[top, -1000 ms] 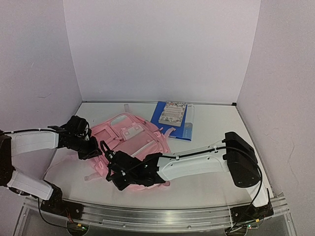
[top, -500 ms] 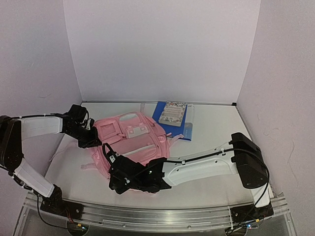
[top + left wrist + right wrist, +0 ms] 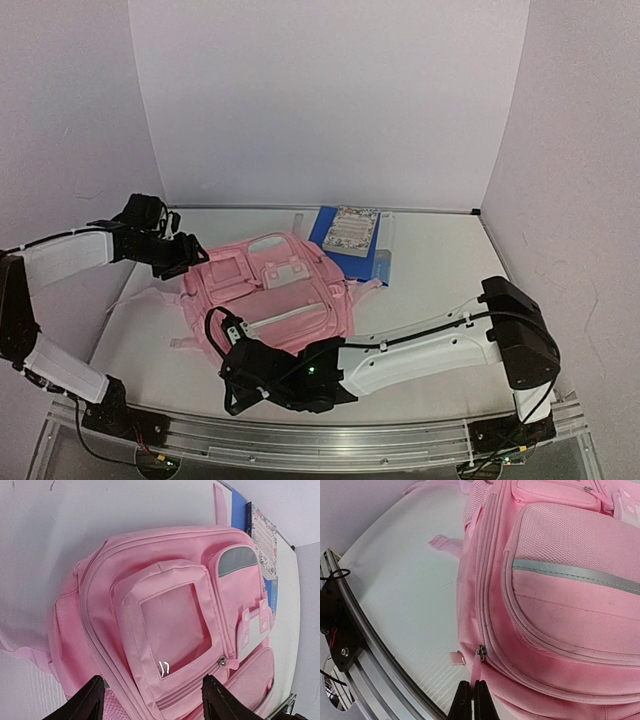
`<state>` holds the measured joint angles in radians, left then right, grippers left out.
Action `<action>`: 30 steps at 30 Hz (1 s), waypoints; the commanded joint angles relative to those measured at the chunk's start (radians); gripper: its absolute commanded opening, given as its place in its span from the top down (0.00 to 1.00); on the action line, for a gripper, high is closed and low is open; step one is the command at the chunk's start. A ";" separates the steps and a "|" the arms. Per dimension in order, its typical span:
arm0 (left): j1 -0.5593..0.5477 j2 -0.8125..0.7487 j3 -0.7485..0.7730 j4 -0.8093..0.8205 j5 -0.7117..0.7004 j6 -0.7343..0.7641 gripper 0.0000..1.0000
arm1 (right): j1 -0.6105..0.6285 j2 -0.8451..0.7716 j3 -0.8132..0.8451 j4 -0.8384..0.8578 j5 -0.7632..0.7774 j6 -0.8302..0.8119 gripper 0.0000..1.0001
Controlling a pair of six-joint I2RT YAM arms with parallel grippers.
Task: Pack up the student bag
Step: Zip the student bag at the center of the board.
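The left arm rises from its base at the near-left corner of the counter and folds toward the far-left. Its wrist is tilted down and points at the far-left corner of the student bag. The left jaws stand wide apart, their dark fingers just short of the fabric with nothing between them.

The right arm lies low along the near edge. Its elbow is at the near-right and its forearm stretches left to the bag's near-left corner. The right jaws are pressed together, and the fingers pinch the pink zip pull at the end of the side zip.

The bag lies flat, left of the counter's middle, with its front pockets up. A clear window pocket and a grey patch face the left wrist camera.

At the far edge a patterned notebook rests on a blue book, which the bag's far-right corner reaches. Any wording on their covers is too small to read.
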<state>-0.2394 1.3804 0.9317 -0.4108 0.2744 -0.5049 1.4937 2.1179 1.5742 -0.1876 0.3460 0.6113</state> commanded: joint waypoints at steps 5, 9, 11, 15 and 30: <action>-0.055 -0.182 -0.187 -0.058 0.036 -0.198 0.33 | 0.025 -0.108 0.011 0.098 0.020 0.005 1.00; -0.121 -0.193 -0.234 -0.047 0.042 -0.263 0.32 | 0.025 -0.131 0.004 0.130 0.028 -0.006 1.00; -0.139 -0.181 -0.243 -0.036 0.035 -0.272 0.32 | 0.025 -0.130 0.008 0.133 0.027 -0.010 1.00; -0.149 -0.138 -0.245 -0.016 0.034 -0.272 0.44 | 0.025 -0.134 0.004 0.139 0.018 -0.008 1.00; -0.115 -0.141 -0.174 -0.029 -0.082 -0.227 1.00 | 0.042 -0.211 -0.168 0.106 0.023 0.052 1.00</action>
<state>-0.3969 1.2450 0.6899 -0.4625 0.2901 -0.7792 1.5017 2.0069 1.4493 -0.0736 0.3729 0.6223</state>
